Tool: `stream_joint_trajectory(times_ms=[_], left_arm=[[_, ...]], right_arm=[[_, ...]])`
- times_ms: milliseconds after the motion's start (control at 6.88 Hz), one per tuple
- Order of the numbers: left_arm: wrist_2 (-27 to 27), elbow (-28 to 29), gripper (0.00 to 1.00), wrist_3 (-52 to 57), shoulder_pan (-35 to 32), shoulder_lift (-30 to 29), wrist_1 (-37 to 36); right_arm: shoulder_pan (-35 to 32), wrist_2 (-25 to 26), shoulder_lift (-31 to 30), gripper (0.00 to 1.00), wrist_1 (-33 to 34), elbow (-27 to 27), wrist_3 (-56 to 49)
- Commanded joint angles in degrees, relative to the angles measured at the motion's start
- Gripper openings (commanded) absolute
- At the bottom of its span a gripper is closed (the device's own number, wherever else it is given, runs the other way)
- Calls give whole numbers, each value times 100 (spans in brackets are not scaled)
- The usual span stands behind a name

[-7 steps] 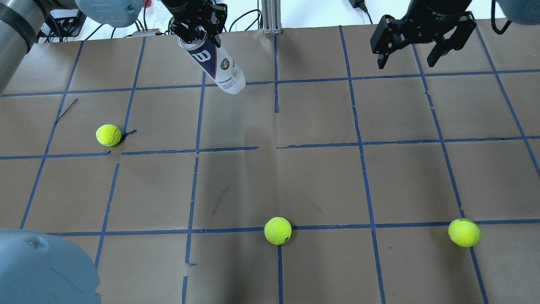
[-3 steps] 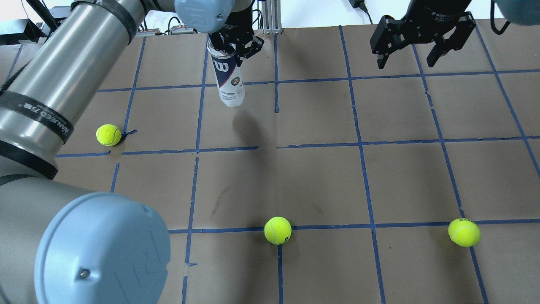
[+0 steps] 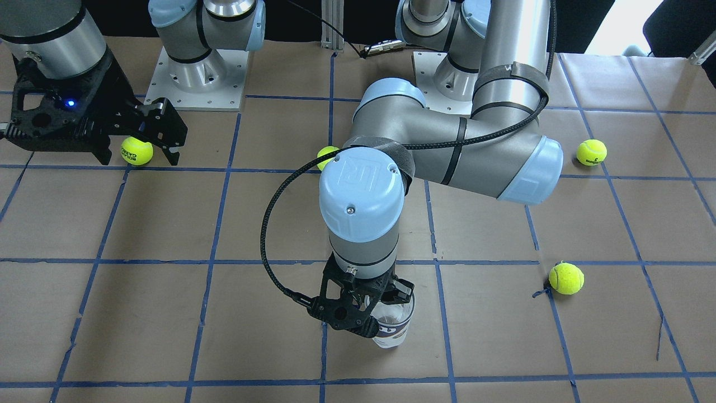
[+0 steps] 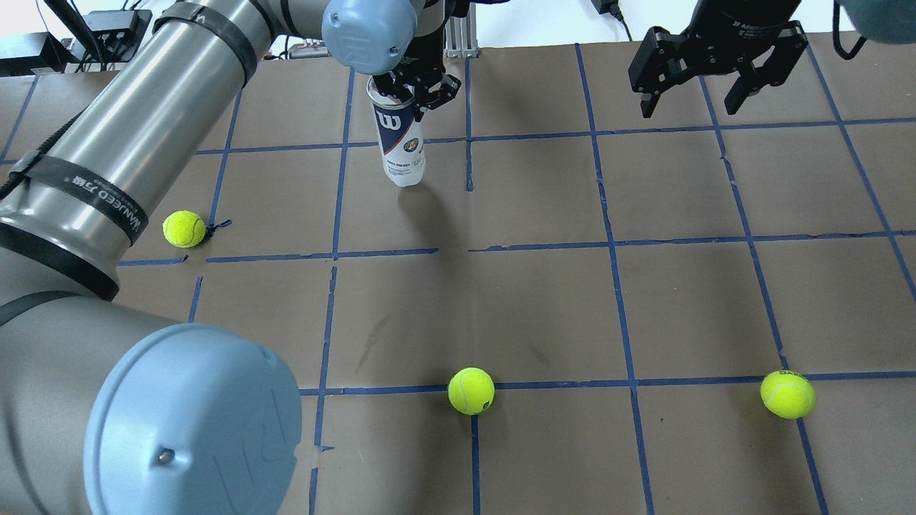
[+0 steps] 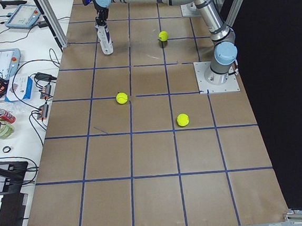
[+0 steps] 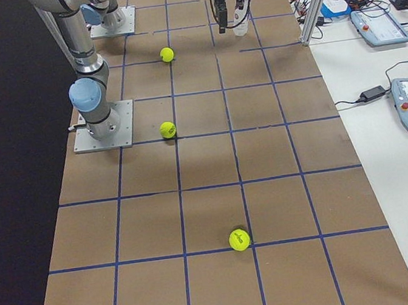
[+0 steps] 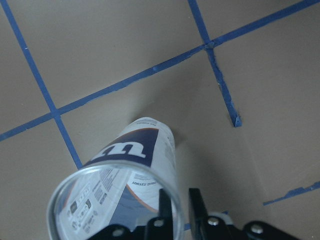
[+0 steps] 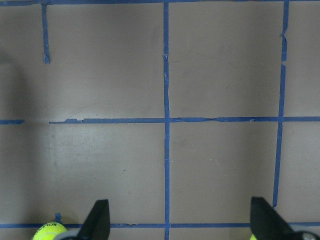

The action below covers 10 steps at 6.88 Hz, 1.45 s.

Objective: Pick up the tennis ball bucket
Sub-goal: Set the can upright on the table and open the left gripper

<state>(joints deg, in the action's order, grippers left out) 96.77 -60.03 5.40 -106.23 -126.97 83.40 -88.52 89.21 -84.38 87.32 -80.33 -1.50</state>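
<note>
Starting at the left of the overhead view, we see the left arm (image 4: 143,136) reaching across the brown counter (image 4: 544,307) toward its far side. Below it the left tennis ball (image 4: 184,229) lies just beside a blue tape line (image 4: 222,179). Next comes the tennis ball bucket (image 4: 399,139), over the far part of the counter, just left of the centre tape line and well apart from all four balls. It stands nearly upright, leaning a little, with its open mouth up and the navy and white label turned toward the robot's side. The left jaws are closed on its rim at the top: in the left wrist view one finger (image 7: 197,210) sits outside the clear wall, and the other seems to be just inside the mouth, with the wall pinched between them. We cannot tell whether the base touches the counter or hangs just above it. Further right and nearer the robot, the middle tennis ball (image 4: 471,390) rests at a tape crossing. Right of that, the right jaws hang over the far right of the counter, spread wide with nothing between them; the right wrist view shows the fingertips (image 8: 97,220) well apart over bare paper. Last, the right tennis ball (image 4: 787,394) sits at a tape line on the robot's side
</note>
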Motion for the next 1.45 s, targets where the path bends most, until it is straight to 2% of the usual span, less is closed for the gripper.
stream_joint_trajectory(times_ms=[0,145,291,436,727,873,1164,1309], left_arm=[[18,-158,33,-39,-3,66,-8],[9,-158,39,-30,-3,145,-8],[9,-150,60,-30,-3,276,-17],[0,-176,98,-30,-3,426,-8],[-35,-341,100,-222,41,1003,175],[-105,-735,100,-424,276,1477,211],[-97,-2320,100,-373,882,2654,55],[-166,-2921,100,-399,1111,3086,-286]], right_arm=[[1,9,-8,100,-13,0,9],[1,9,-8,100,-4,0,9],[1,9,-8,100,5,0,9],[1,9,-8,100,5,0,9],[1,0,0,100,14,0,9],[1,0,0,100,14,0,9],[1,0,0,100,14,0,9],[10,9,-8,100,14,0,0]])
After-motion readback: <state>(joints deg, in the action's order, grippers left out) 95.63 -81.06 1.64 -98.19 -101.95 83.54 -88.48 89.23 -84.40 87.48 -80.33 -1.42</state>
